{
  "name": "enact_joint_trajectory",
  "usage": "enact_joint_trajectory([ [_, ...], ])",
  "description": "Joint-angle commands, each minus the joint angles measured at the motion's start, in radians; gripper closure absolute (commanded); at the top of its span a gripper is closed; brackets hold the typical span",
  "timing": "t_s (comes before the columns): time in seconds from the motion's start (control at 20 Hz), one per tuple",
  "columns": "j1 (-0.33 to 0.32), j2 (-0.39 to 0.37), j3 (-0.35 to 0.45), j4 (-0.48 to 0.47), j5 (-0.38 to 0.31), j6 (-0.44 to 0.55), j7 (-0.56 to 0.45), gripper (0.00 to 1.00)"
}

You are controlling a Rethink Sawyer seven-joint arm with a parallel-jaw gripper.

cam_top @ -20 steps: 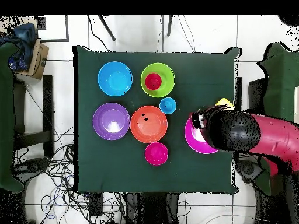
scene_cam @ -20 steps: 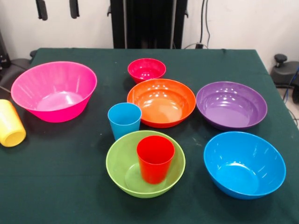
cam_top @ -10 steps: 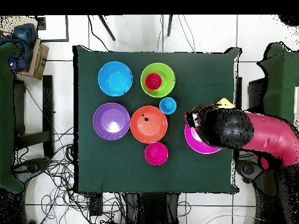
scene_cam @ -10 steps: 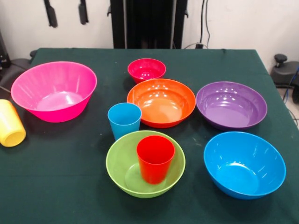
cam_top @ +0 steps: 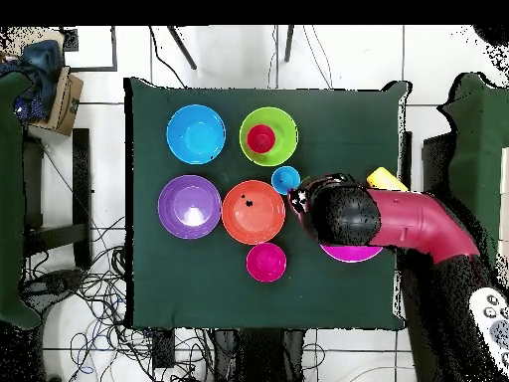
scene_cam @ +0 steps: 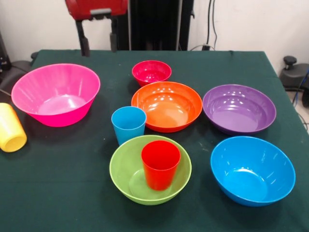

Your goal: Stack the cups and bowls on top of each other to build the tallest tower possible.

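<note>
You've got the gripper (scene_cam: 98,42) hanging above the far side of the table (scene_cam: 58,193), its two dark fingers spread apart with nothing between them, poised over the cloth between the hot pink bowl (scene_cam: 55,94) and the small pink-red bowl (scene_cam: 151,72); from overhead, the red arm (cam_top: 418,224) reaches in from the side and covers much of that hot pink bowl, with the black wrist sitting just beside the light blue cup (cam_top: 285,180).

No tower stands yet, apart from one pairing: the red cup (scene_cam: 160,164) sits upright inside the lime green bowl (scene_cam: 126,176), near the front edge; the light blue cup stands upright on the cloth, just behind the green bowl and close against the orange bowl (scene_cam: 167,106); the small pink-red bowl sits just behind the orange one.

Look to the other side; the purple bowl (scene_cam: 239,109) rests beside the orange bowl, and the blue bowl (scene_cam: 252,170) sits in front of the purple one, all mouth-up and empty; a yellow cup (scene_cam: 10,128) lies on its side at the table's edge, near the hot pink bowl.
</note>
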Motion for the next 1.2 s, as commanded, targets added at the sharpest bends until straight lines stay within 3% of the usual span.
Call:
enact_joint_trajectory([
  [0.05,0.082,0.112,-0.106,0.062,-0.107,-0.098,0.165,0.00],
  [0.3,0.138,0.179,-0.173,0.023,-0.130,-0.108,0.180,0.00],
  [0.75,0.139,0.285,-0.240,0.004,-0.211,-0.264,0.126,0.00],
  [0.95,0.097,0.301,-0.220,0.008,-0.216,-0.248,0.059,0.00],
  [1.2,0.006,0.210,-0.122,0.083,-0.152,-0.175,-0.012,0.00],
])
